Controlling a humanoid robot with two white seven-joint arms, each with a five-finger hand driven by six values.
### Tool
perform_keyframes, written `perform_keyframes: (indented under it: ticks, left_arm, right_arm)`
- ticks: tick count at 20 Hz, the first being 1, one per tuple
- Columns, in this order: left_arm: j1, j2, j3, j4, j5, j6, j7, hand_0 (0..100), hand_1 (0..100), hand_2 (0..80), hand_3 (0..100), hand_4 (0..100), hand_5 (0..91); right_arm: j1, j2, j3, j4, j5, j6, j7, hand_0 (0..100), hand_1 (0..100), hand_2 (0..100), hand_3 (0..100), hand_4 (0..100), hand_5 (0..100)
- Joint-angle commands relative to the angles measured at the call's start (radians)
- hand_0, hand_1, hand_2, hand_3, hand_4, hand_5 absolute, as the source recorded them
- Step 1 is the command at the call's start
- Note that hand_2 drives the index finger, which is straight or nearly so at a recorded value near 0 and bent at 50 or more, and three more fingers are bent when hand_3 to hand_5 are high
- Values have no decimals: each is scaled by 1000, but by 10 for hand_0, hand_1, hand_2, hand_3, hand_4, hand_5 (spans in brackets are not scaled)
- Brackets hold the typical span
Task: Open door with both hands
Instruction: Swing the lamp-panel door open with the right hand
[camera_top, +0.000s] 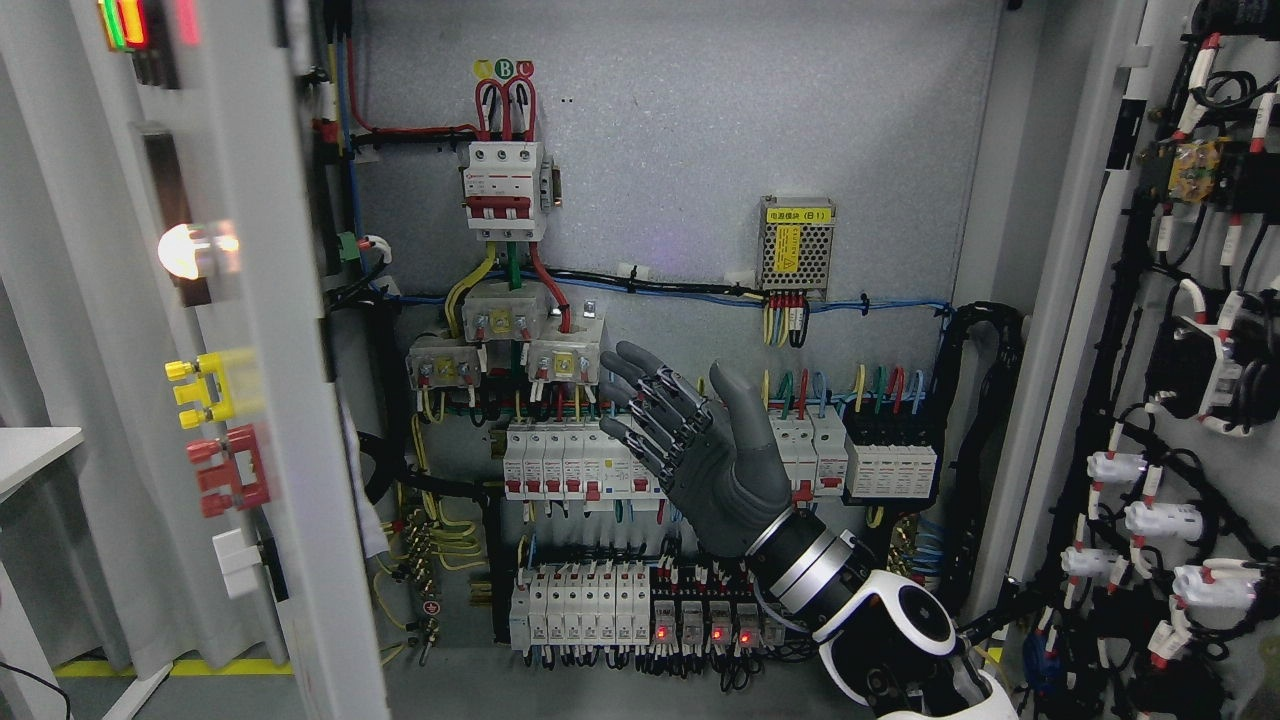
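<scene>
The grey electrical cabinet stands open. Its left door (280, 400) is swung out toward me at the picture's left, with lamps and coloured switches on its face. Its right door (1120, 300) is swung out at the right, showing wiring on its inner side. My right hand (690, 430) is raised in front of the cabinet's interior, fingers spread and holding nothing. It touches neither door. Its arm (880, 620) comes in from the lower right. My left arm is out of view.
Inside the cabinet are a red-and-white main breaker (507, 190), rows of white circuit breakers (580, 460), relays with red lights (700, 625) and a small yellow-labelled power supply (796, 243). A white table edge (30, 450) shows at far left.
</scene>
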Motion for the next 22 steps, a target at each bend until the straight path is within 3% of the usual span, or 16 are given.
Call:
perform_keyframes:
  ticks: [1,12,22]
  left_arm:
    - [-1,2,0,-1,0,0,0,296,0,27,27,37,0]
    - [-1,2,0,-1,0,0,0,296,0,27,27,38,0]
    - [-1,3,0,-1,0,0,0,296,0,27,27,37,0]
  right_arm:
    - [22,0,65,-79,0,-2,-8,218,0,0,0,0,0]
    - [40,0,264,-186,-4,0,4,219,0,0,0,0,0]
    - [116,0,419,-298,-107,-13,6,218,0,0,0,0,0]
